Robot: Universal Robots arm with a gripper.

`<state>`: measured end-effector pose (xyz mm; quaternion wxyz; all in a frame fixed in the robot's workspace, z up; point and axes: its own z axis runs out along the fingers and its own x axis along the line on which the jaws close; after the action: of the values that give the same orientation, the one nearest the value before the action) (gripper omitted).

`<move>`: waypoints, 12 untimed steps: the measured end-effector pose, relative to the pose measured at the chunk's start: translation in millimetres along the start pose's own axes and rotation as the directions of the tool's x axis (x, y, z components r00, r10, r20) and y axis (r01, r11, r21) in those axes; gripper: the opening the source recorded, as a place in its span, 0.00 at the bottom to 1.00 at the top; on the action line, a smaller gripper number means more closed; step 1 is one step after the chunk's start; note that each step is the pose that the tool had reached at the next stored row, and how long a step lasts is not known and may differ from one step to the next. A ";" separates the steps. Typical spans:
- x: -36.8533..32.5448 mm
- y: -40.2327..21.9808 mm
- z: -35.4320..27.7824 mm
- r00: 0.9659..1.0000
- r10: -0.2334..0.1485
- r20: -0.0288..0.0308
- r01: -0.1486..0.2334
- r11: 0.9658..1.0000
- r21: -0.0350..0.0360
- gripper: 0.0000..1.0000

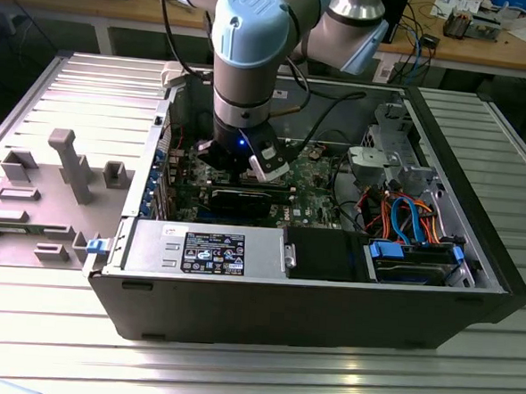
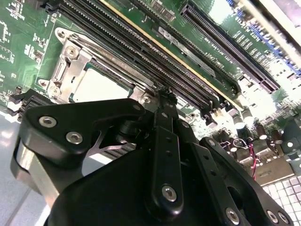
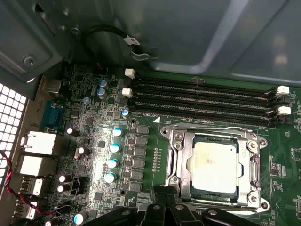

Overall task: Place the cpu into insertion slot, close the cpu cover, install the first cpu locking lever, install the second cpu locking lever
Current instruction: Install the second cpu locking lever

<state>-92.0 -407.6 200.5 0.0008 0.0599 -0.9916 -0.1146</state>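
Note:
The cpu [image 3: 214, 167], a dull silver square, lies in the insertion slot [image 3: 175, 181] on the green board. The silvery cpu cover [image 3: 179, 142] lies flat around it, its window framing the chip. Thin wire levers run along two sides of the frame, one [image 3: 211, 127] beside the memory slots and one [image 3: 258, 174] along another edge. My gripper [image 3: 165, 192] is shut with nothing between its black fingers, its tip just off the cover's edge. In the second wrist view the gripper [image 2: 164, 94] hovers by the cpu [image 2: 96, 87] and the cover [image 2: 70, 59]. In the exterior view my gripper [image 1: 236, 170] reaches down into the open computer case.
Long black memory slots [image 3: 202, 101] run beside the socket, with the grey case wall [image 3: 188, 37] behind them. Capacitors [image 3: 113, 148] stand close by. A power supply [image 1: 206, 247], a black card [image 1: 245, 200] and blue and orange cables [image 1: 409, 219] crowd the case. A grey fixture [image 1: 69, 163] stands outside on the exterior view's left.

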 end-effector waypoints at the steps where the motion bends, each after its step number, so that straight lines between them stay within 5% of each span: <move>1: 0.0 0.1 1.3 1.000 0.000 0.000 0.000 1.000 0.001 0.11; 5: 0.2 1.2 -2.6 1.000 0.000 -0.002 0.000 1.000 0.015 0.11; 11: -0.2 7.2 -27.0 1.000 0.000 -0.003 0.000 1.000 0.025 0.11; 12: -0.2 7.2 -27.0 1.000 0.000 -0.003 0.000 1.000 0.025 0.11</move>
<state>-92.3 -406.8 228.4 0.0014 0.0598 -0.9930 -0.1020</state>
